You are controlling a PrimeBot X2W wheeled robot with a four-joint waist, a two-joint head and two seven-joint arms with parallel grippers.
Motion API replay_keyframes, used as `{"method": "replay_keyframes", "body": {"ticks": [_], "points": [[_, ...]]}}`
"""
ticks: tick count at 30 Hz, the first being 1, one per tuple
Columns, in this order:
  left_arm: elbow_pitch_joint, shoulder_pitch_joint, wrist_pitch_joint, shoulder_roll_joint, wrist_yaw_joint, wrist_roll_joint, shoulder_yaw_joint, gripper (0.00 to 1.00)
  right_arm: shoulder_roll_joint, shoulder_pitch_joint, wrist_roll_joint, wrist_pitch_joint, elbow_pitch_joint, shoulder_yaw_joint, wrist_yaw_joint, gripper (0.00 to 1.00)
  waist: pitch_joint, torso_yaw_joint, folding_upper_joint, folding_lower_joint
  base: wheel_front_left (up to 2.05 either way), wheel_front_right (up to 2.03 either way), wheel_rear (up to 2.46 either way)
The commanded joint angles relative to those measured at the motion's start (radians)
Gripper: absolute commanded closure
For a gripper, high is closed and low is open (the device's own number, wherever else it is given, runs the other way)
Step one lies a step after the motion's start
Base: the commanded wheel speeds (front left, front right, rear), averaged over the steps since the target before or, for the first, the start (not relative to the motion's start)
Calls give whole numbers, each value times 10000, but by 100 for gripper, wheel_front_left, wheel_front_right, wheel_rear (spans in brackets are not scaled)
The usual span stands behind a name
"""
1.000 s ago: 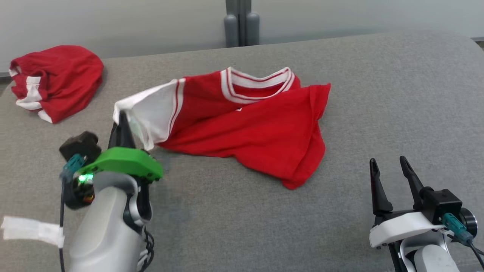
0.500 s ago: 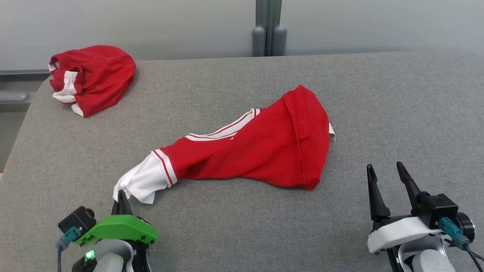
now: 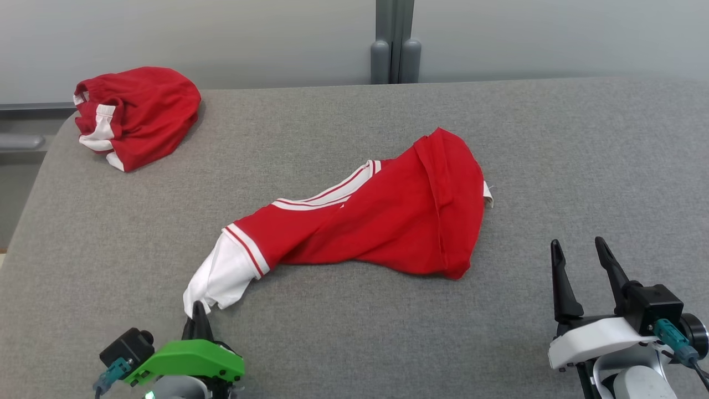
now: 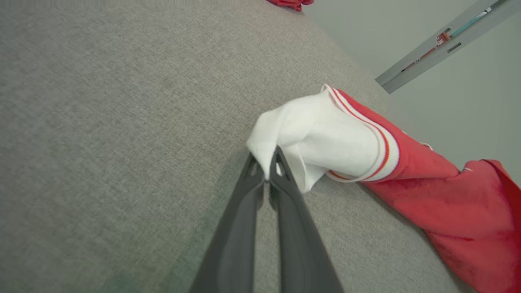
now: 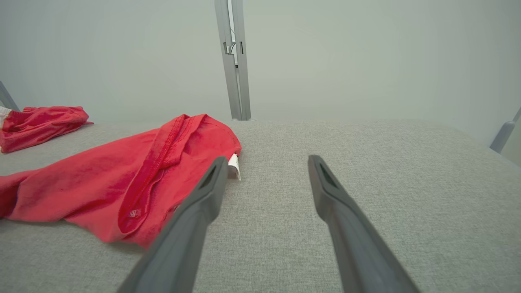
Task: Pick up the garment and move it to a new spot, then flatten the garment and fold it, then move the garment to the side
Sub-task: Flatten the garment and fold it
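Left hand pinches tip of white sleeve. Shirt stretches ahead and right of it, flat on desk. Right hand open, empty, shirt hem near, ahead-left. Second red garment far ahead of left hand.

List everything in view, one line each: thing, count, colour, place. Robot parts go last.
red shirt: one, red with striped white trim, stretched across the middle of the padded surface.
white sleeve: one, white, the shirt's near-left end.
bundled garment: one, red with white trim, far left corner of the surface.
padded surface: one, grey fabric, under both garments.
post: one, grey, behind the far edge against the pale wall.
left gripper: one, dark fingers with a green cover, lower left, shut on the sleeve's edge.
right gripper: one, dark fingers with a white cover, lower right, open, holding nothing.
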Motion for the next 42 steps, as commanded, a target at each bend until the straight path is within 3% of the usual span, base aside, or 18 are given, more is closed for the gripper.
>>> {"method": "replay_keyframes", "body": {"ticks": [1,16,22,32,33,34,35,42], "points": [[-176,-6,-57,20,-16,142,75,0,-27,9,-25,-31,-31,-6,-10,0,-23,26,0,0,0,0,0],[-2729,464,-79,4,-61,2332,1366,0,-24,97,103,-31,323,542,-10,0,-50,343,0,0,0,0,0],[-3178,716,-80,1,-170,2560,707,0,-27,-201,217,-31,1226,1245,-10,0,104,577,0,0,0,0,0],[-3604,491,-79,7,182,2270,-575,0,-27,-1823,-155,-31,4013,1816,-10,0,493,1220,0,0,0,0,0],[-3635,459,-79,8,203,2269,-600,0,-34,-2017,-154,-31,4227,1777,-10,27,528,1263,0,0,0,0,0],[-3661,423,-81,8,227,2260,-616,0,-34,-2213,-205,-31,4424,1731,-10,68,562,1310,0,0,0,0,0],[-3683,410,-79,8,234,2258,-627,0,-28,-2332,-260,-31,4579,1701,-10,98,580,1338,0,0,0,0,0],[-3862,460,-80,5,287,2216,-635,0,-173,-3090,-1180,-31,4722,560,-13,100,667,1287,0,0,0,0,0]]}}
